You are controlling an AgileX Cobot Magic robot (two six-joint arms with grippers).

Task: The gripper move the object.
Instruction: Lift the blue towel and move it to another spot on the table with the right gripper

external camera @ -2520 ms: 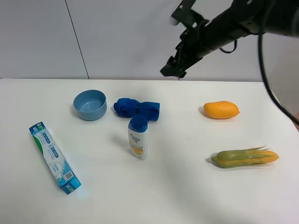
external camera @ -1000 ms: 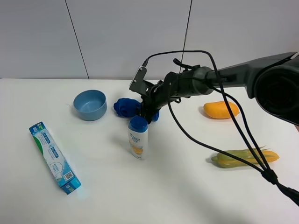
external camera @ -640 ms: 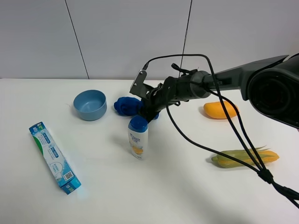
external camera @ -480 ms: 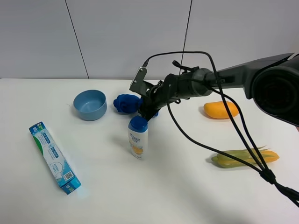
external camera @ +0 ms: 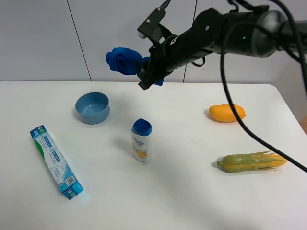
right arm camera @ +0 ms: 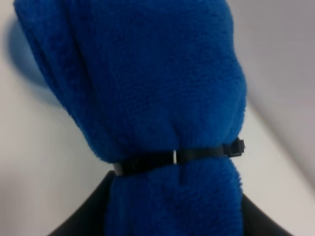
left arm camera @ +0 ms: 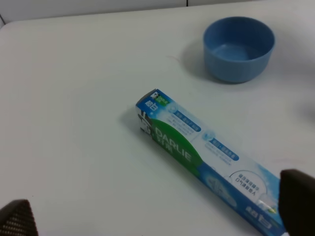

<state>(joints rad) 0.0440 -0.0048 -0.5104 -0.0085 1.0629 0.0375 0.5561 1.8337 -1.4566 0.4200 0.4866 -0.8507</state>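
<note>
My right end effector (external camera: 147,72) clamped on the blue towel roll (external camera: 123,60) — held aloft over the far edge of the surface (external camera: 192,191), blue bowl (external camera: 92,107) toward the far-left corner, shampoo bottle (external camera: 141,141) mid-surface, my left end effector (left arm camera: 158,207) spread wide above the toothpaste box (left arm camera: 206,147) by the left edge.

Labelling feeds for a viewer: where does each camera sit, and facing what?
Exterior high: mounted high, facing table and wall; right gripper holds blue towel aloft.
Left wrist: on left arm, looking down at toothpaste box and bowl; left gripper open.
Right wrist: close on the towel, gripper fingers flanking it.
Shared: exterior and left wrist both show box, bowl.
</note>
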